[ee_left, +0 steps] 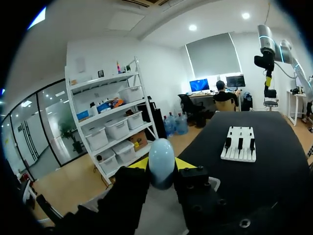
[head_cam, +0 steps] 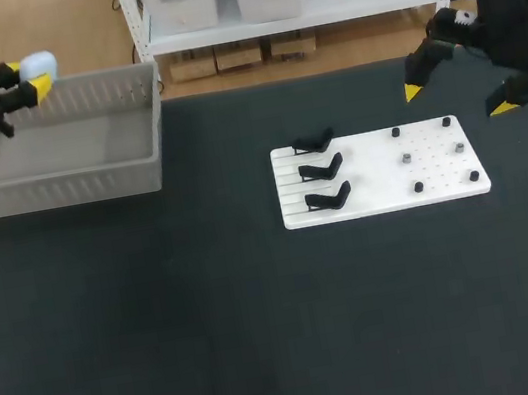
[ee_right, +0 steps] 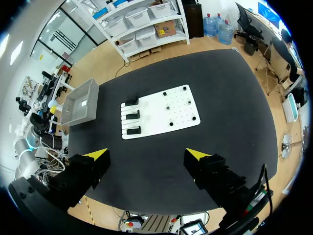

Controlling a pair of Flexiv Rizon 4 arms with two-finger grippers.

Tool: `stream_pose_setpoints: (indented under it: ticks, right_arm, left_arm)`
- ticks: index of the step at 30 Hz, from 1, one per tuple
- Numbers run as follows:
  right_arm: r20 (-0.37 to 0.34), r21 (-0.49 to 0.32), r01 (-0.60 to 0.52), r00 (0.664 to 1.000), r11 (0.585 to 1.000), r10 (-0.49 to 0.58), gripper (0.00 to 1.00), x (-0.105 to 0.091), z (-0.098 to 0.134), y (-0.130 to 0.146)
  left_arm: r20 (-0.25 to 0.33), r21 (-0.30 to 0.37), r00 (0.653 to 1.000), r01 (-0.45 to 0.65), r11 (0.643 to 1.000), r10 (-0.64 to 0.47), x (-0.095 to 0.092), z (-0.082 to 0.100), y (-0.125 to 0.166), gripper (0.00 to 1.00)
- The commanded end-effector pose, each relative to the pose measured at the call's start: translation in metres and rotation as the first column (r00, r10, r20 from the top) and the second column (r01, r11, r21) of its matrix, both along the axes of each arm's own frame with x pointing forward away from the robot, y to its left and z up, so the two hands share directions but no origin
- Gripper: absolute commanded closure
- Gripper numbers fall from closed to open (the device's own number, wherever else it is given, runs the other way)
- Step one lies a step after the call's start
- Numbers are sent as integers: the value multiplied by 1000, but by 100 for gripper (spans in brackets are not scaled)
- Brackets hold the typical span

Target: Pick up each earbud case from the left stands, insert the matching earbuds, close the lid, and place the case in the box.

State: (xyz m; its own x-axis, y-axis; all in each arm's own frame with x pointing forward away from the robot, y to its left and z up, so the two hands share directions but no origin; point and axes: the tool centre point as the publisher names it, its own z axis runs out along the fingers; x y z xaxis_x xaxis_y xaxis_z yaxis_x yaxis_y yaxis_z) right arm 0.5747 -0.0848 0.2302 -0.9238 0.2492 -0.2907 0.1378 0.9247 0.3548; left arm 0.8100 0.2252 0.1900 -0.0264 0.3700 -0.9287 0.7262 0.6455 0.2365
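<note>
The left gripper (head_cam: 26, 79) clamps the pale-blue earbud case (ee_left: 161, 159) between both yellow tips above the grey box (head_cam: 58, 176); the right gripper (head_cam: 458, 99) hangs spread wide.

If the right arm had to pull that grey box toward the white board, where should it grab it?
Probably the rim of the box wall facing the board, with the right end effector coming straight down, one finger inside, one outside. That wall is thin, upright and open on top.
</note>
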Motion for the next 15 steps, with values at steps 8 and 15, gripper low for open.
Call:
stream_pose_setpoints:
  ticks: [8,15]
  right_arm:
    - [3,0,2,1000,1000,-2,0,-1,0,-1]
    - [3,0,2,1000,1000,-2,0,-1,0,-1]
  left_arm:
    - [-50,-16,993,102,995,-103,38,-20,8,64]
    - [-5,-36,991,136,990,-137,23,-11,15,0]
